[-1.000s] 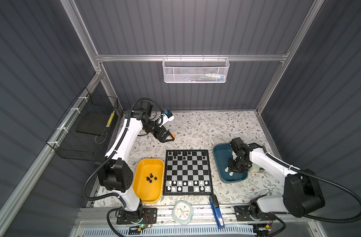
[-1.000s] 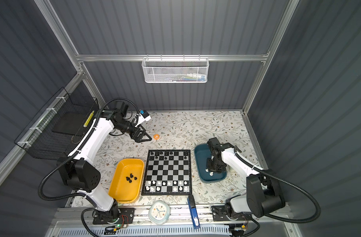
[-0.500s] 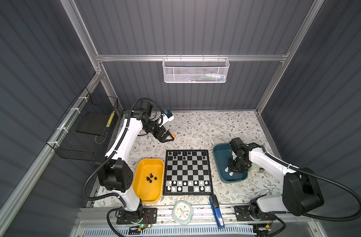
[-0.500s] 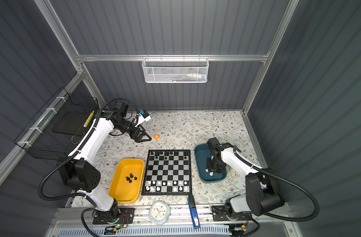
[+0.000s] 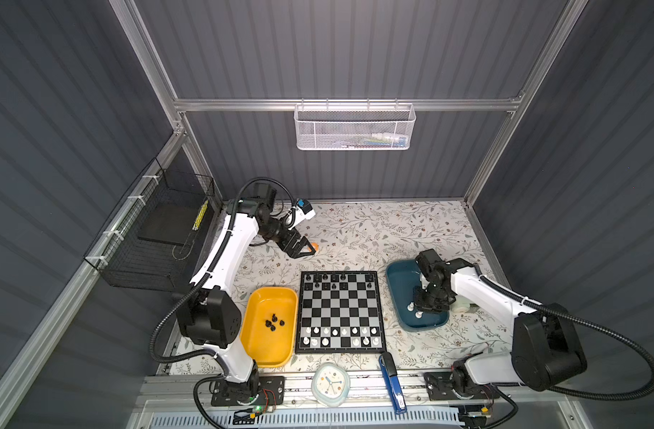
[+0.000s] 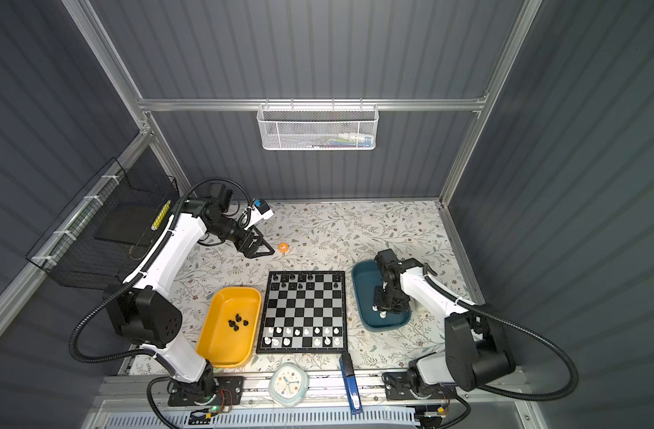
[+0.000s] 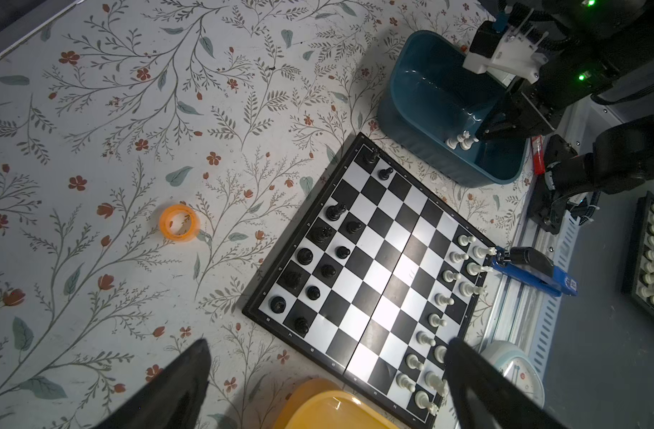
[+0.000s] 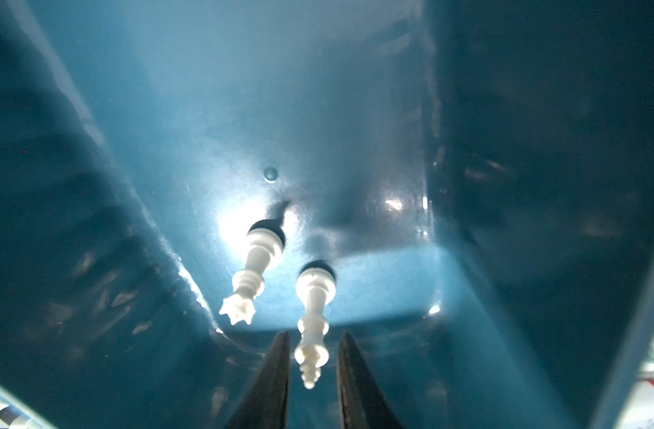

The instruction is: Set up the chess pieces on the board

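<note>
Here, white piece [image 8: 313, 297] at open fingertips of right tool [image 8: 314, 336].

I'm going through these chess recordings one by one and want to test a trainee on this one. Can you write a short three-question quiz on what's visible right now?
1. How many black pieces lie in the yellow tray?
2. True or false: the left gripper is shut on a chess piece.
3. The right gripper reaches down into: A) the yellow tray, B) the teal tray, C) the board.

Key
1. Four.
2. False: its jaws stand wide open with nothing between them.
3. B.
</note>
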{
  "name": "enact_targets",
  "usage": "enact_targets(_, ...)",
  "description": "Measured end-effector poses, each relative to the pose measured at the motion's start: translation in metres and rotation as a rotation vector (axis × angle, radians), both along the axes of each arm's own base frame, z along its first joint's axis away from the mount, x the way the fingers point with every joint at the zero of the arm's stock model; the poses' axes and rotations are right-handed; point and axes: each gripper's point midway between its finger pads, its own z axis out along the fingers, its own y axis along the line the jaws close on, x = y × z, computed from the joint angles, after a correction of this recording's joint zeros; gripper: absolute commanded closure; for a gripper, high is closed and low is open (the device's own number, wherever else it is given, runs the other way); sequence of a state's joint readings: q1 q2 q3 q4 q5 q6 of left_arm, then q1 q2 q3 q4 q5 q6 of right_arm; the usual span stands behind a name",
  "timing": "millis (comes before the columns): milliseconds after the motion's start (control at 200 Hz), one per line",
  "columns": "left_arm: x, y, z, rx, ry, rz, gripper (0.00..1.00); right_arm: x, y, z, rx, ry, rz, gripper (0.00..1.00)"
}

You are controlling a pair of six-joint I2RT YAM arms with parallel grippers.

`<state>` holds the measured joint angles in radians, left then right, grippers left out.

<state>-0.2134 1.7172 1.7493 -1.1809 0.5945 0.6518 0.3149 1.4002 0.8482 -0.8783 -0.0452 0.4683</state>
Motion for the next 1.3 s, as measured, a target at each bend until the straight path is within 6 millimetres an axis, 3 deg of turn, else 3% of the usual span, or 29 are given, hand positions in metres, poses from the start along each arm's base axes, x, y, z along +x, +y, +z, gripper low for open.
enact_targets(1121,0.0,0.0,-0.002,0.001,0.001,0.0,0.01,0.001,0.0,-0.01,-0.01,0.028,0.022,0.76)
enact_targets(1301,0.001,0.0,-0.003,0.001,-0.001,0.0,0.01,0.001,0.0,-0.011,-0.012,0.031,0.024,0.73)
